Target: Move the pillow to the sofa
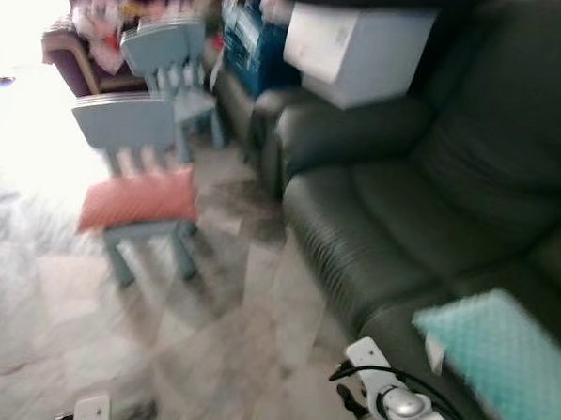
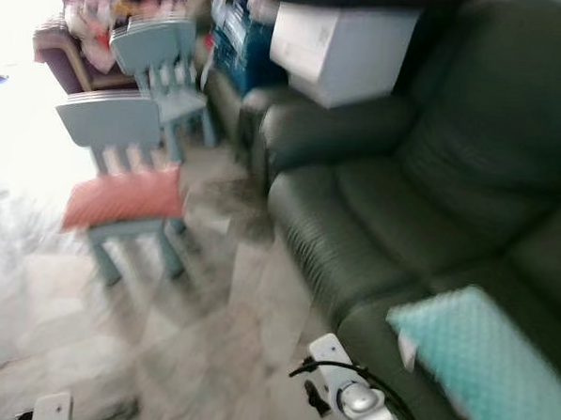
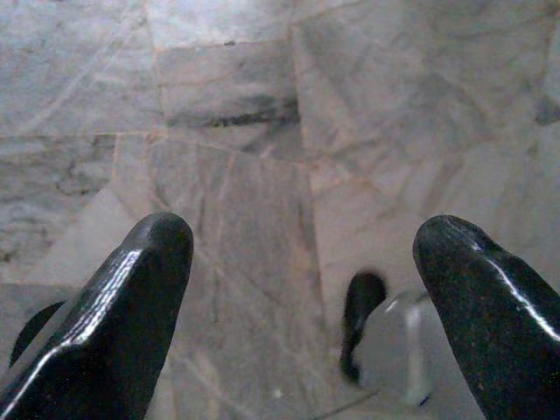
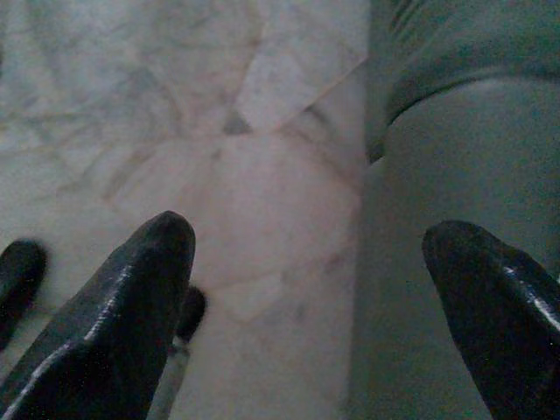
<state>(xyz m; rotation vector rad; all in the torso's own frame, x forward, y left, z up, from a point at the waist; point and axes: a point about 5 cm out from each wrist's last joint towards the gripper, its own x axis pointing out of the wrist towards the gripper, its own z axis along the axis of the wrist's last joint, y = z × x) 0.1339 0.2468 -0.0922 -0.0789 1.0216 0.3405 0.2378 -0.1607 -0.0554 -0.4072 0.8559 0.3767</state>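
Two small blue chairs (image 1: 148, 137) left of dark sofa (image 1: 432, 190), pink pillow (image 1: 138, 199) on the nearer seat. White box (image 1: 355, 49) on sofa arm, teal cushion (image 1: 498, 363) on sofa seat. Left claw (image 3: 306, 289) and right claw (image 4: 306, 289) both spread wide, empty, above marble floor (image 1: 207, 347).

The right arm (image 1: 397, 401) is silver metal with a white plate at its far end and a rounded, shiny joint, and a thin black cable loops over it. Each claw has two long, glossy black fingers (image 3: 131, 306) with rounded tips. A white part (image 1: 92, 411), probably of the left arm, is blurred.
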